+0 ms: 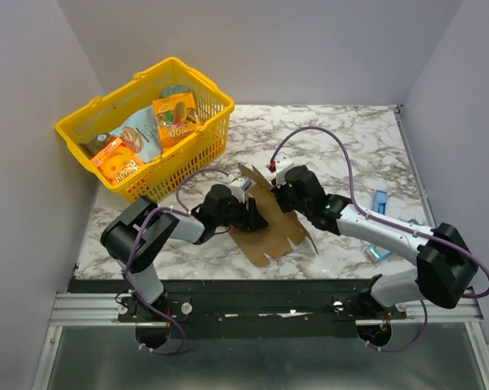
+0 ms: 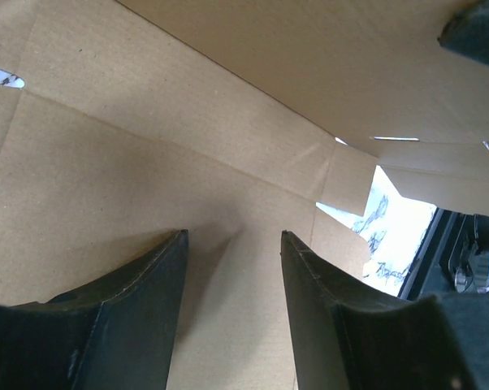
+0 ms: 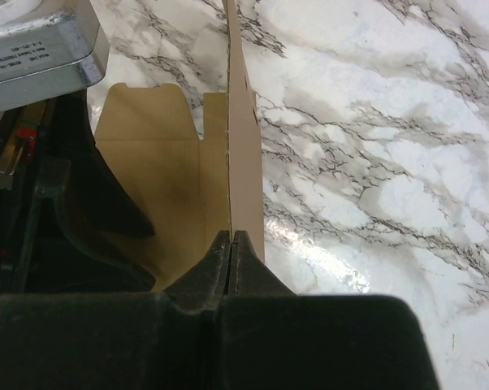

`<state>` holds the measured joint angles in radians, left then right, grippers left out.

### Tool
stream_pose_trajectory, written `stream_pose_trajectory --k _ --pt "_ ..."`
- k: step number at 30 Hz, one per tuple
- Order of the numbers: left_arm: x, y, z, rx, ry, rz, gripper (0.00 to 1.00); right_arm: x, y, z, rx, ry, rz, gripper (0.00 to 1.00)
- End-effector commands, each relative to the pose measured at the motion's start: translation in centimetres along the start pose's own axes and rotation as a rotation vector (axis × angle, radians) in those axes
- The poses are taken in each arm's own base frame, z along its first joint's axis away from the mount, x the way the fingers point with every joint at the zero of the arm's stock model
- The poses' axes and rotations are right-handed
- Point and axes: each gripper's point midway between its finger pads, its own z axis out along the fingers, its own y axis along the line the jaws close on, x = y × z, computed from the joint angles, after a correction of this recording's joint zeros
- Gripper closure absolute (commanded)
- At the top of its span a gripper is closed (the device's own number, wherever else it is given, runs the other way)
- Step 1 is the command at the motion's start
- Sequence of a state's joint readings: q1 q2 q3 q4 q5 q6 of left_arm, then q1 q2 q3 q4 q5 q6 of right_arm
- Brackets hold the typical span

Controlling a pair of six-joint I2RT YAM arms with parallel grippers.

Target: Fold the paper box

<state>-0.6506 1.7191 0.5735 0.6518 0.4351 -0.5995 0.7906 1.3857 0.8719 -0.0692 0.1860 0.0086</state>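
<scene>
Here, right claw (image 3: 230,237) pinches the paper box (image 1: 273,237) by an upright flap; left claw (image 2: 232,237) stands half-open, empty.

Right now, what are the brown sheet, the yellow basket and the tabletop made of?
The paper box: thin matte brown cardboard, finely ribbed, with creased fold lines. The yellow basket: probably moulded plastic, given its smooth lattice walls. The table: glossy white marble veining; real stone or printed laminate, I cannot tell.
</scene>
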Motion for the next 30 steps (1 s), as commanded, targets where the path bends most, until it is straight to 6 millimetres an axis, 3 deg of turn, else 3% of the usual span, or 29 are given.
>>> stream_pose_trajectory --k 1,3,4,8,13,17,24,30 --pt "1.1 -0.3 -0.3 0.005 0.037 0.001 0.36 2.5 0.4 0.5 -0.002 0.064 0.009 0.99" --pt "-0.1 0.0 -0.7 -0.025 0.017 0.019 0.30 2.6 0.1 0.5 0.019 0.068 0.008 0.99" --pt "-1.8 -0.6 -1.1 -0.017 -0.022 0.038 0.23 2.6 -0.1 0.5 0.028 0.067 0.008 0.99" --pt "-4.9 0.0 -2.7 -0.068 -0.083 0.085 0.15 2.6 -0.8 0.4 0.062 0.067 -0.008 0.99" --pt "-6.9 3.6 -4.5 -0.173 -0.114 0.092 0.13 2.6 -0.7 0.2 0.054 0.064 -0.016 0.99" --pt "-8.8 5.0 -4.8 -0.174 -0.169 0.096 0.13 2.4 -0.4 0.1 0.028 0.058 -0.044 0.99" --pt "-11.1 5.7 -3.4 -0.167 -0.178 0.144 0.13 2.3 -0.5 0.0 0.020 0.054 -0.072 0.99" --pt "-12.0 5.3 -4.5 -0.185 -0.228 0.165 0.11 -0.8 -0.6 -2.5 -0.005 -0.055 -0.105 0.99"
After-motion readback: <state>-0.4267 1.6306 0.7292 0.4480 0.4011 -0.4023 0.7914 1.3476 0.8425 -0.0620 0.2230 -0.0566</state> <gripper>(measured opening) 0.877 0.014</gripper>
